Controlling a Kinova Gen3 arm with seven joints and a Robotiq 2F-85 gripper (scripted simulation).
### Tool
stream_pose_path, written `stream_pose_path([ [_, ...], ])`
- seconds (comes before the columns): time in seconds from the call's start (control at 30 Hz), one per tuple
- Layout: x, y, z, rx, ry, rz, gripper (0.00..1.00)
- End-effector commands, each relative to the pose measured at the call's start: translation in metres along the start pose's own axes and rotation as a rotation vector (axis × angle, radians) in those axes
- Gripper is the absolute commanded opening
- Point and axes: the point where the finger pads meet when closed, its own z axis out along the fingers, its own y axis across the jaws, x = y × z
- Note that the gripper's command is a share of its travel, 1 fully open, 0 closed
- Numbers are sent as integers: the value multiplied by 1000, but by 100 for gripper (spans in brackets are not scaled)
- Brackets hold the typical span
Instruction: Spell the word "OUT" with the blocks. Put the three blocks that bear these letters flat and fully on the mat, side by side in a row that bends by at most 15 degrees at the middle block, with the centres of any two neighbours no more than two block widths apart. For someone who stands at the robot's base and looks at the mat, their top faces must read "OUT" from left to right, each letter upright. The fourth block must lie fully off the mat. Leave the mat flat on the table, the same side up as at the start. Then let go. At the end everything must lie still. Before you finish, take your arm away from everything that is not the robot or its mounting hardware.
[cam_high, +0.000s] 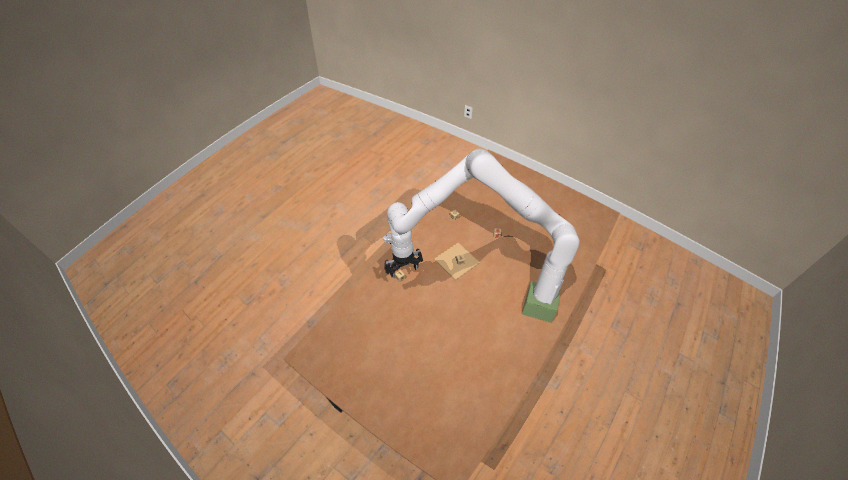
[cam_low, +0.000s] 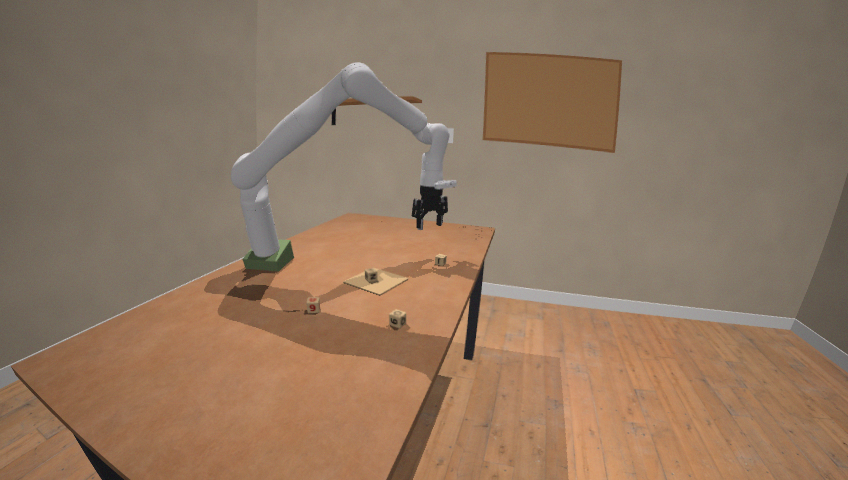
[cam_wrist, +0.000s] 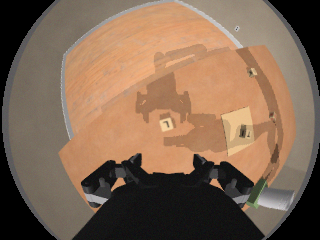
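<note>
My gripper (cam_high: 403, 265) (cam_low: 429, 224) (cam_wrist: 167, 159) is open and empty. It hangs well above a tan block (cam_high: 400, 274) (cam_low: 440, 259) (cam_wrist: 166, 123) with a dark letter that looks like an L, near the table's far edge. The tan mat (cam_high: 447, 256) (cam_low: 386, 284) (cam_wrist: 232, 120) lies flat, with one block (cam_high: 459, 259) (cam_low: 371, 274) (cam_wrist: 242, 131) on it; I cannot read its letter. A block with red marks (cam_high: 497, 233) (cam_low: 313, 305) and another tan block (cam_high: 454, 214) (cam_low: 397, 318) lie off the mat.
The brown table (cam_high: 416, 368) (cam_low: 178, 368) carries the arm's green base (cam_high: 540, 308) (cam_low: 268, 258). The table edge (cam_low: 476, 261) drops off close beside the block under my gripper. A cork board (cam_low: 552, 101) hangs on the wall.
</note>
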Motion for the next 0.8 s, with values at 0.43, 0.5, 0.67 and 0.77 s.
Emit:
stream_pose_path([
  [0.43,0,-1,-1,2,1,0,100],
  [0.5,0,-1,-1,2,1,0,100],
  [0.67,1,3,-2,3,2,0,100],
  [0.77,2,12,-3,4,4,-2,100],
])
